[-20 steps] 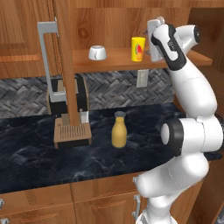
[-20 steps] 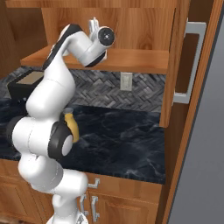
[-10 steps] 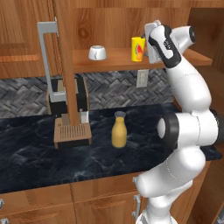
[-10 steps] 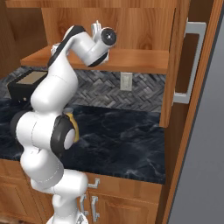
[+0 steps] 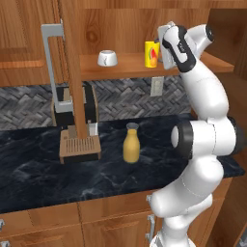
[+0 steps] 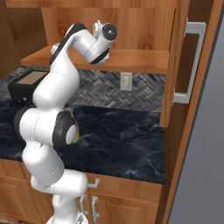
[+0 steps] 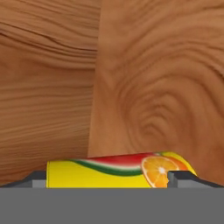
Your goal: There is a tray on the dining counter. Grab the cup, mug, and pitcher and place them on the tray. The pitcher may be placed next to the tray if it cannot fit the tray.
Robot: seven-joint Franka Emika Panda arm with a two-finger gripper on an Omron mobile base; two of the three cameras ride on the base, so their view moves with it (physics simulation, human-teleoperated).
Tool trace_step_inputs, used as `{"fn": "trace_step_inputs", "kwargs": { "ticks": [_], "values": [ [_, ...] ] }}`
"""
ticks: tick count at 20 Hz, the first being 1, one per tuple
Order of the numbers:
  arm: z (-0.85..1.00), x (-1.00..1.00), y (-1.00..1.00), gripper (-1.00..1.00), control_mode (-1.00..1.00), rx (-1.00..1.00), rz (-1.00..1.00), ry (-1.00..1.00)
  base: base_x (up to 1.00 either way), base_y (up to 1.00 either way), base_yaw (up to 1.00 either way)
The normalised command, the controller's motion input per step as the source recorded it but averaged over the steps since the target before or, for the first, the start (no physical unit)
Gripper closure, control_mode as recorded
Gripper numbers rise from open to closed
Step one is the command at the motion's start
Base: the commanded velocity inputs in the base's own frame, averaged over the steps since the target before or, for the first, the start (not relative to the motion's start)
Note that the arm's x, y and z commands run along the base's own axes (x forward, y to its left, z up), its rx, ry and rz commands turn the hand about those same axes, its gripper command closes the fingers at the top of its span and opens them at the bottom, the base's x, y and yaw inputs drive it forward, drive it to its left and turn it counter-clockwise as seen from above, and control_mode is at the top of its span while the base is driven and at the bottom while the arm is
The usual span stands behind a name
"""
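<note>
- Gripper (image 5: pixel 161 47) raised to shelf (image 5: pixel 125 65) height, jaws spread wide, nothing clamped.
- Cup (image 5: pixel 151 54) just beyond the fingertips (image 7: pixel 181 177), lying between them in hand view.
- Mug (image 5: pixel 107 58) farther left along the shelf.
- Pitcher (image 5: pixel 131 143) well below, on the black counter (image 5: pixel 43 173).

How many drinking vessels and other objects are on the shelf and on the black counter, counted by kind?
Cup, yellow, on the shelf: 1
Mug, white, on the shelf: 1
Pitcher, mustard-yellow, on the counter: 1
Dark machine with a wooden tray, on the counter: 1
Total: 4
</note>
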Motion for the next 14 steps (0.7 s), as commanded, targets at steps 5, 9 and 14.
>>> {"fn": "trace_step_inputs", "kwargs": {
  "ticks": [5, 9, 14],
  "values": [
    [-0.09, 0.00, 0.00, -1.00, -1.00, 0.00, 0.00, 0.04, 0.00, 0.00, 0.00],
    [0.00, 0.00, 0.00, 1.00, -1.00, 0.00, 0.00, 0.01, 0.00, 0.00, 0.00],
    [0.00, 0.00, 0.00, 1.00, -1.00, 0.00, 0.00, 0.00, 0.00, 0.00, 0.00]
  ]
}}
